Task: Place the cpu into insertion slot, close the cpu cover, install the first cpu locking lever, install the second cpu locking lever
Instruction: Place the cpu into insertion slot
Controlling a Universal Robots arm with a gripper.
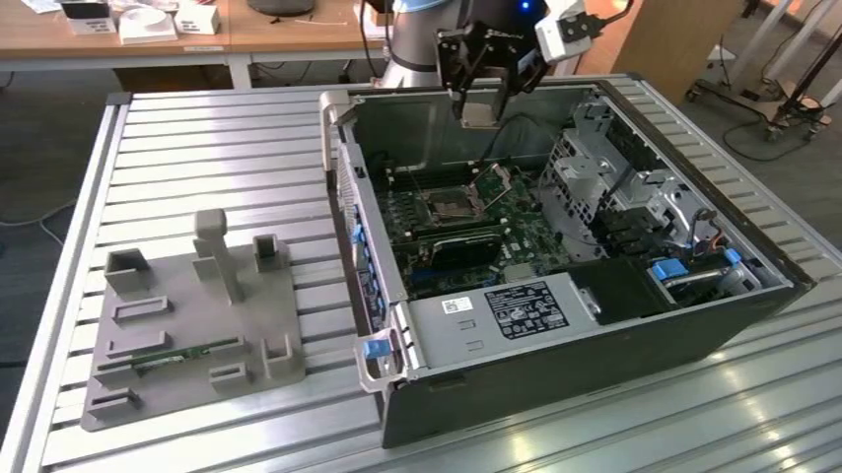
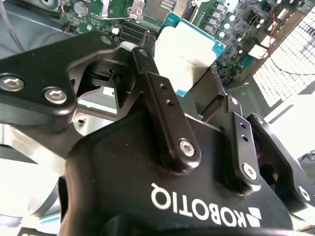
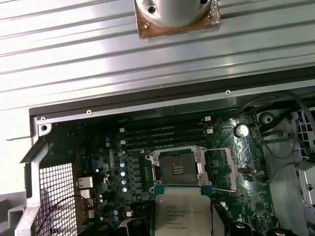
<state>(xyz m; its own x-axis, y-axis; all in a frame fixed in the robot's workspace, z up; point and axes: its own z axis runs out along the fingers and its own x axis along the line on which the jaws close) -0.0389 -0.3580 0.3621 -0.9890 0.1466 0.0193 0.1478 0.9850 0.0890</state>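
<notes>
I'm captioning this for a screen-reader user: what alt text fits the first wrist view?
The cpu, held in the gripper, sits in the foreground with the empty insertion slot beyond it on a green motherboard inside a computer case. The cpu cover stands open beside the slot, and black memory slots run along another side.
</notes>
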